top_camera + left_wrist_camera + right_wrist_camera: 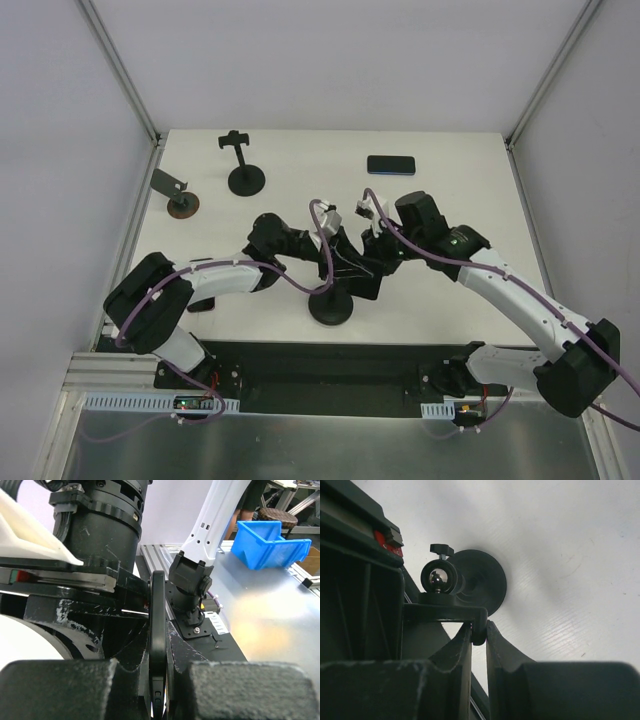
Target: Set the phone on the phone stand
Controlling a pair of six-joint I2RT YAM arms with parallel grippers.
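A black phone stand with a round base [330,305] stands at the table's near middle. In the right wrist view I see its base [482,580], its ball joint [438,577] and its clamp arm [445,614]. My right gripper [372,262] [479,636] is shut on the hooked end of that clamp arm. My left gripper [325,250] [159,690] is shut on a black phone [158,630], seen edge-on between the fingers and held up against the stand's head. In the top view the phone [352,270] is mostly hidden among both grippers.
A second black phone [390,165] lies flat at the back right. Another black stand [245,175] stands at the back left, and a small stand on a brown base [181,203] is further left. A blue bin [270,542] sits off the table.
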